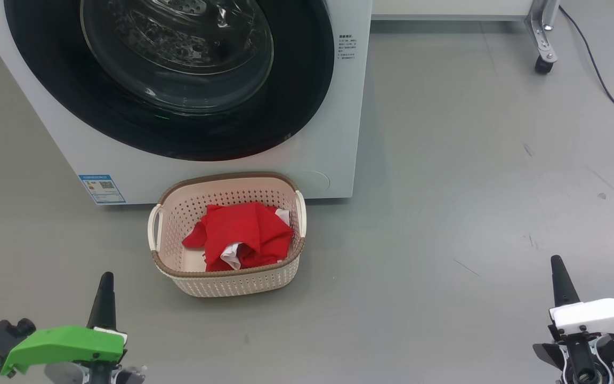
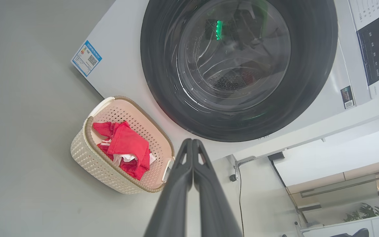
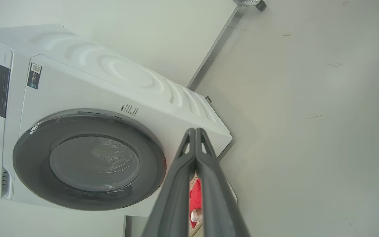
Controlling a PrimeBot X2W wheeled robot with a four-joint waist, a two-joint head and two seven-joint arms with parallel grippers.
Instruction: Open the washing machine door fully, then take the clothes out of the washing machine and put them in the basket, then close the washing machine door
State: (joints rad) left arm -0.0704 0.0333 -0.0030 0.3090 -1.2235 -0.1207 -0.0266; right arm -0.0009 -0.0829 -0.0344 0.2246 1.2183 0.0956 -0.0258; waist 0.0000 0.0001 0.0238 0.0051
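1. Head view shows the washing machine (image 1: 339,138) with the washing machine door (image 1: 179,53) lying flush in its front. The door looks shut, and bare steel drum shows behind the glass.
2. The basket (image 1: 227,177) stands on the grey floor (image 1: 445,213) just in front of the washing machine, below the door. The clothes (image 1: 243,232) lie inside the basket as a red heap with some white showing.
3. The left gripper (image 2: 192,141) has its two fingers pressed together on nothing. It sits well apart from the washing machine and points toward the door's lower rim.
4. The right gripper (image 3: 195,130) is likewise pinched together and empty. It is well apart from the washing machine, off its front right corner.
5. Judging by this layout, the opening and unloading steps are done, and the closing step looks finished or at its very end.
6. The next move calls for little. If the latch is in doubt, one gripper's joined fingertips could press lightly on the black rim. Otherwise both arms should stay clear of the basket.
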